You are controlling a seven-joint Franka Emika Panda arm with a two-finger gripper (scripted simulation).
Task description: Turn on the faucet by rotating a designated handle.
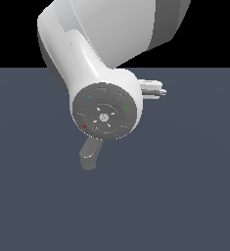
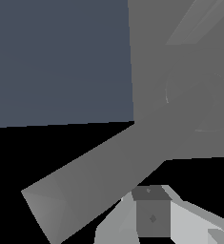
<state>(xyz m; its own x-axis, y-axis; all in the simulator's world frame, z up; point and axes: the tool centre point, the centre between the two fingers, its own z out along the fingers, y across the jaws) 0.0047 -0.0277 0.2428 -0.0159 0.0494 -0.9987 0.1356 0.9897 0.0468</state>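
No readable writing; end effector (image 2: pixel 154 217) beside the handle (image 2: pixel 99 178), its state unclear.

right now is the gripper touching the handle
Cannot tell. The wrist view shows a gripper finger right against the handle, no gap or contact plain; the exterior view hides both.

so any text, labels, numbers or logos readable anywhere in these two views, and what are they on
None: no words, numbers or logos can be read in either view.
The robot arm's round end cap carries only small red, green and cyan dots and moulded lines, not text.
The faucet, its handle and the gripper are plain, unmarked surfaces.
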